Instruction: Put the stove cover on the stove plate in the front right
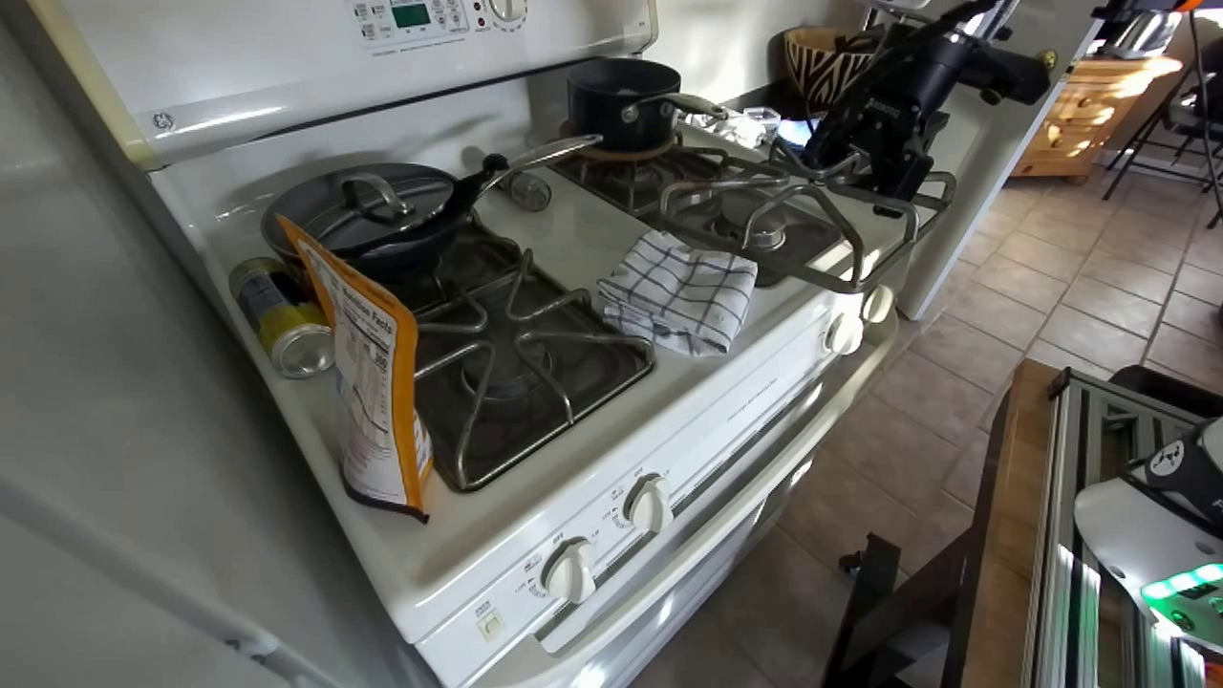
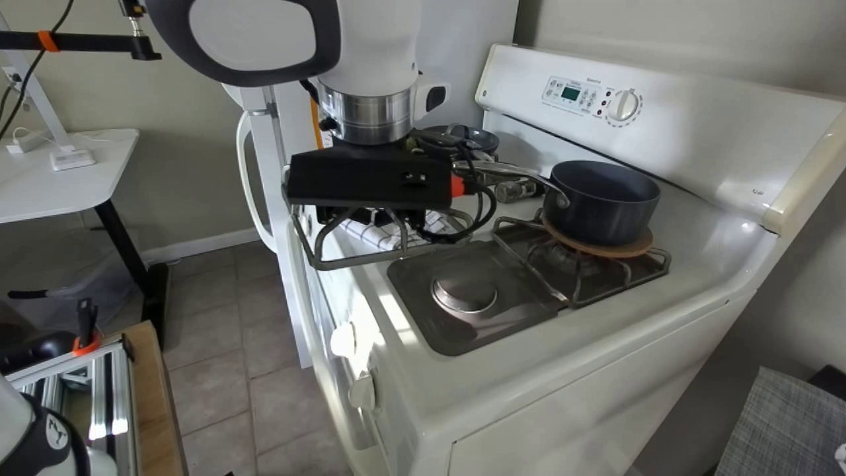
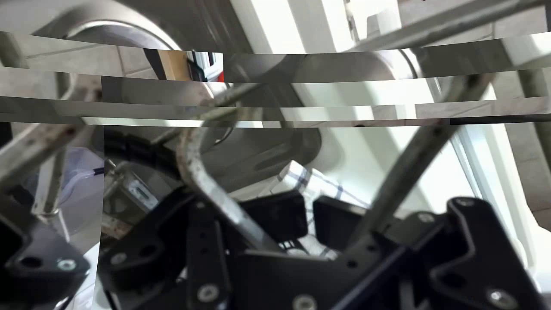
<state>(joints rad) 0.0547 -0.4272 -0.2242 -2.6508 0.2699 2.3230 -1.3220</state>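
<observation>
At the gripper: pinches the stove cover and holds it raised above the near side of the cooktop, close to the uncovered stove plate at near right. Note the checked cloth left of the plate.

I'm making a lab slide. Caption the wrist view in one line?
The gripper holds the grate, not yet on the burner, with a cloth beyond; picture partly scrambled.
</observation>
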